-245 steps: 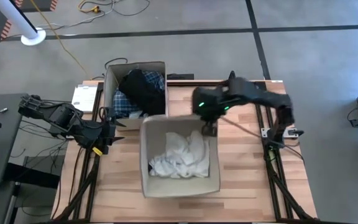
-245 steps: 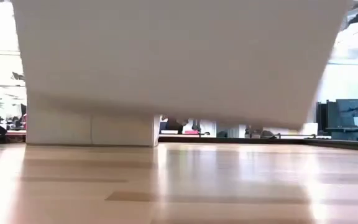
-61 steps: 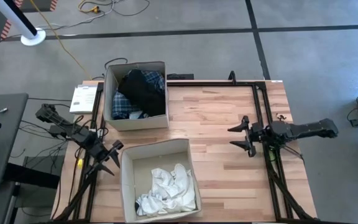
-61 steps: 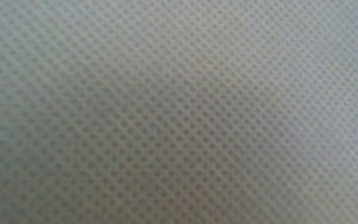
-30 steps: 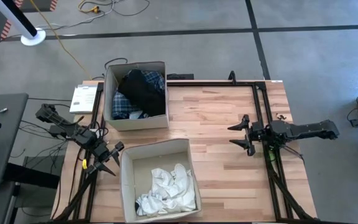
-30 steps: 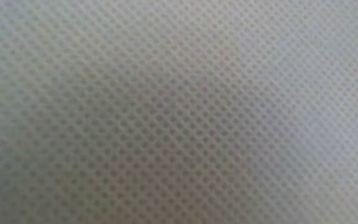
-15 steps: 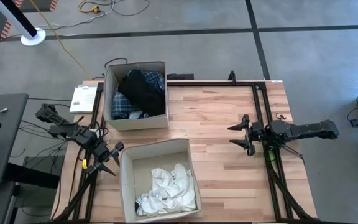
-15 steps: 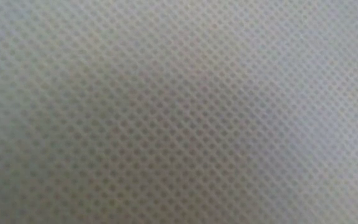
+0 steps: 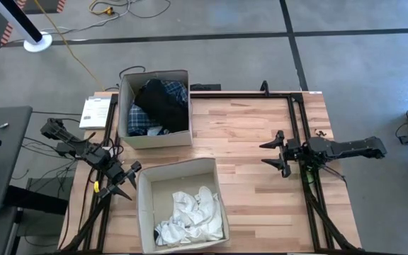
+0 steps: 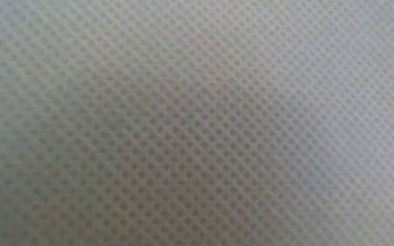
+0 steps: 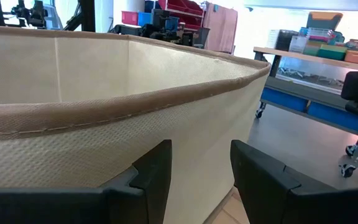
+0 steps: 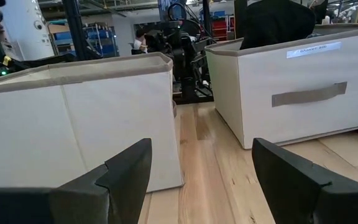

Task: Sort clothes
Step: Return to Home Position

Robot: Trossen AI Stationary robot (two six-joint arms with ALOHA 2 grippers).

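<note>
While both arms sit drawn back at opposite edges of the surface (image 9: 253, 120), your left hand (image 9: 128, 181) is by far the nearer to the laundry. It hangs just beside the outer wall of the near box (image 9: 177, 167), fingers moderately apart and holding nothing. Its wrist view shows that woven wall close ahead, and the room beyond it. The white clothes (image 9: 190, 216) lie just over that wall from it, heaped low inside, toward the end away from the far box (image 9: 154, 73).

Your right hand (image 9: 266, 154) is well apart from both boxes across bare wood. Its fingers are spread wide and empty, pointing toward them. The dark clothes (image 9: 160, 103), black over blue plaid, fill the far box, diagonally ahead of either hand.

No garment lies loose on the wood, so sorting looks finished. The low view shows only close mesh fabric. Judging by this, your left hand needs to back straight away from the wall without snagging it.
</note>
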